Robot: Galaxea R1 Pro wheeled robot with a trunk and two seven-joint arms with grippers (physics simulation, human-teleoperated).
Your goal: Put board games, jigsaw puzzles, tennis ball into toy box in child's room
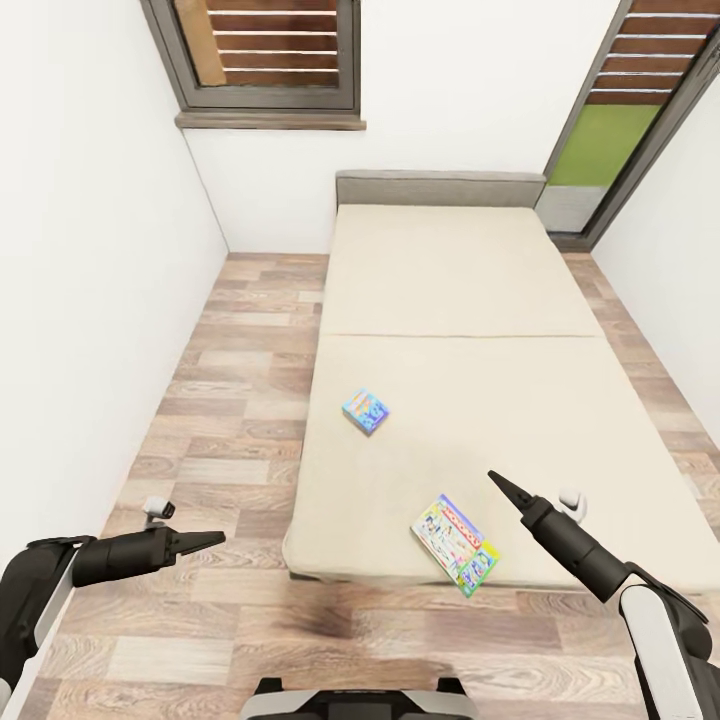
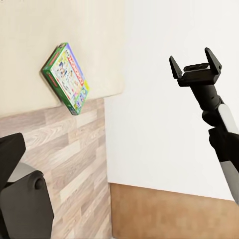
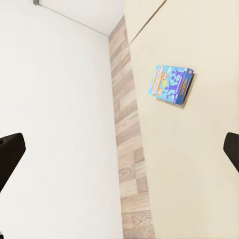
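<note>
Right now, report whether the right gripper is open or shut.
Open: the right gripper shows both fingers spread apart with nothing between them.

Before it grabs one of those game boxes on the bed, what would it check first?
1. Longer white-green game in view, near the bed's foot edge: ok.
2. Small blue game lying flat, farther up: ok.
3. Right pincer open and empty: ok.
4. Left pincer open: ok.
5. Either pincer over a game: not ok; right hovers beside the longer one, left over floor.
6. Toy box in sight: not ok.
</note>
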